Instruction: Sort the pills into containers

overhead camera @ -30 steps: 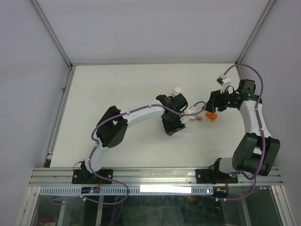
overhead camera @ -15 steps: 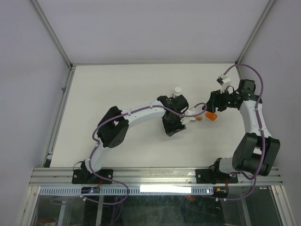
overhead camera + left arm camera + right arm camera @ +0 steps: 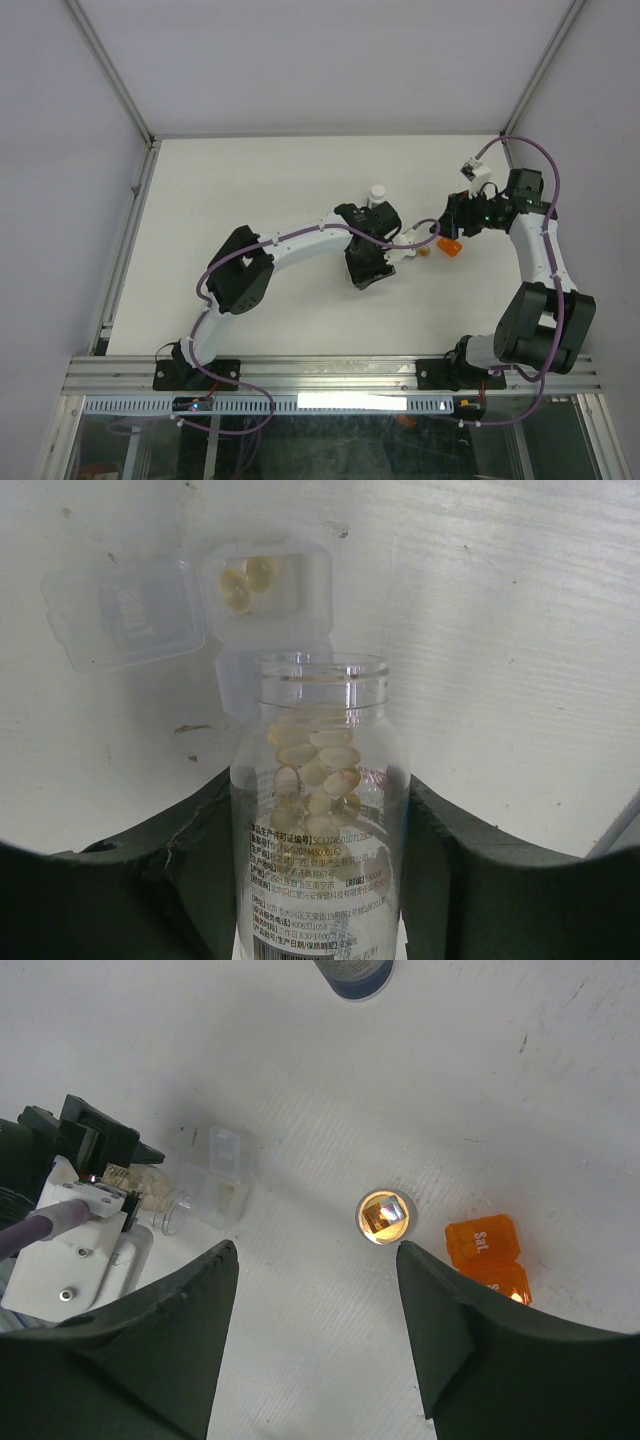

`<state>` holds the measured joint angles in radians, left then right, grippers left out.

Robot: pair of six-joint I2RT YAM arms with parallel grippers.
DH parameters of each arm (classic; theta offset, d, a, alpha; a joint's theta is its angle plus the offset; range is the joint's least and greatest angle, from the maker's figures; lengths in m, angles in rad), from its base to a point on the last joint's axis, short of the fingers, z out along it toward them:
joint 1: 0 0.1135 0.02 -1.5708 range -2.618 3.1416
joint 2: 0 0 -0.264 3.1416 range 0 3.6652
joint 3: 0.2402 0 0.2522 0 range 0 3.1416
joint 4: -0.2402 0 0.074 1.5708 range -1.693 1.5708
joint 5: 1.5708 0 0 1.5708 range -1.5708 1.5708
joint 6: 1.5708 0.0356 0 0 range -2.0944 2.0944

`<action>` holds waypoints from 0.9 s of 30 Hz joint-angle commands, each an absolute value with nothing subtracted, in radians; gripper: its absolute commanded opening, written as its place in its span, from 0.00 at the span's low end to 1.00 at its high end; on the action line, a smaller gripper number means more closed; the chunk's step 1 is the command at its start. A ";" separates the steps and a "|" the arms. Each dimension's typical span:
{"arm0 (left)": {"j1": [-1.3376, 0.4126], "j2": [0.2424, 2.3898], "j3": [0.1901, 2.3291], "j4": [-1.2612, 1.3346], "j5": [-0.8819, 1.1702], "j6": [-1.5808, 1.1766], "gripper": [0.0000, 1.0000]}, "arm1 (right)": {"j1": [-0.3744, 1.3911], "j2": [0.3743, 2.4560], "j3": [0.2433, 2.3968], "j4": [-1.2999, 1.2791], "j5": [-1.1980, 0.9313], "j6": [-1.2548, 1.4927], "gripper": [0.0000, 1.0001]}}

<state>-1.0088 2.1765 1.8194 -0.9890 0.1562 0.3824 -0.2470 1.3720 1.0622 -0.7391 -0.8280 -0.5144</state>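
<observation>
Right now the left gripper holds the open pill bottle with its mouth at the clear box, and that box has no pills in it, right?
Not quite. The left gripper does hold the open pill bottle with its mouth at the clear box, but the box is not empty: the left wrist view shows two yellow pills in its far cell.

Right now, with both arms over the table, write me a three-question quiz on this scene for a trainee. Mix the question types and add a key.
1. True or false: the clear pill bottle in the left hand has its cap on.
2. Fill in: the flat box lying beside the round vial is coloured ____.
3. The right hand is: A) shut on the round vial; B) open above the table, holding nothing; C) out of view.
Key: 1 false, its mouth is open; 2 orange; 3 B.
</observation>
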 commanded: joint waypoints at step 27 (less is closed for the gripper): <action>-1.006 1.564 1.137 -0.082 0.286 0.311 0.00 | -0.252 1.342 1.094 -0.759 -0.969 -0.607 0.68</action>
